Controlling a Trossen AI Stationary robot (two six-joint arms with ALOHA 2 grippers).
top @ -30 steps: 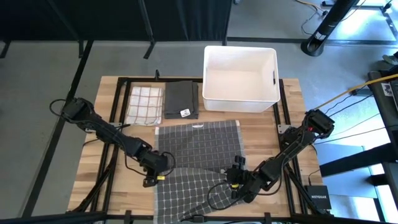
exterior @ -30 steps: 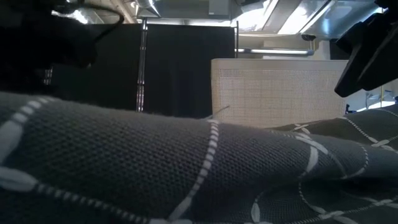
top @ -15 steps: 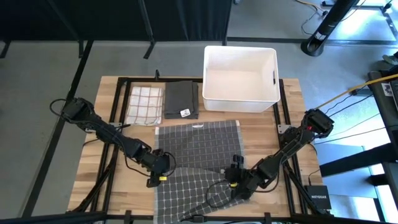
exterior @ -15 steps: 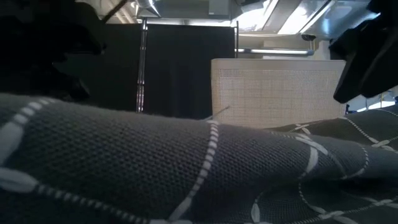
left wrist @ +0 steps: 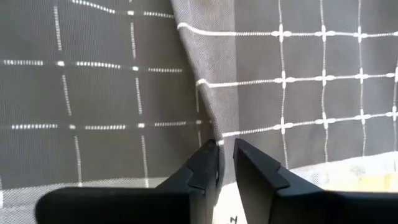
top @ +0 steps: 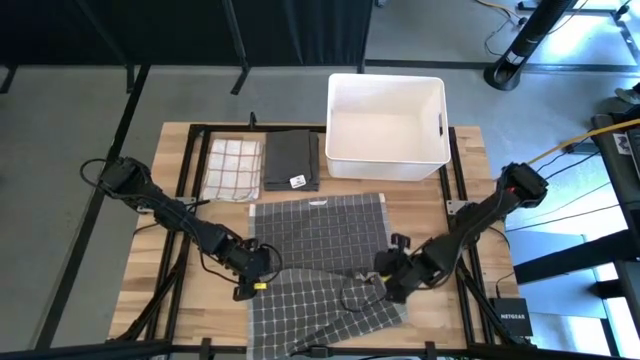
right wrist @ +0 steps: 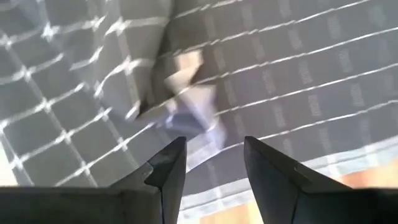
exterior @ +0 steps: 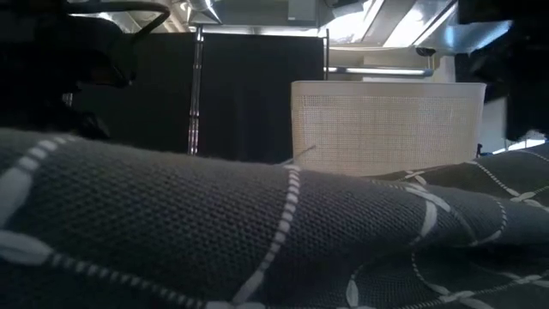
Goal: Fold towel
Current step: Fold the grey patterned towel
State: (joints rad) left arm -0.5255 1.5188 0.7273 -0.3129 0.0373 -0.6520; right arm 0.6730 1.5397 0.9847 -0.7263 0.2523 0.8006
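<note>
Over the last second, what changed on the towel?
The right gripper moved from the towel's near part toward its right edge, jaws open and empty. The left gripper narrowed its jaws over a raised fold at the towel's left edge. The towel, bin and two folded cloths stayed put.

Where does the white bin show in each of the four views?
High view: white bin at the table's far edge, beyond the grey checked towel.
Low view: bin right of centre, behind the towel.
Left wrist view: not in it.
Right wrist view: not in it.
Shared landmark: the towel's white grid lines, in all four.
</note>
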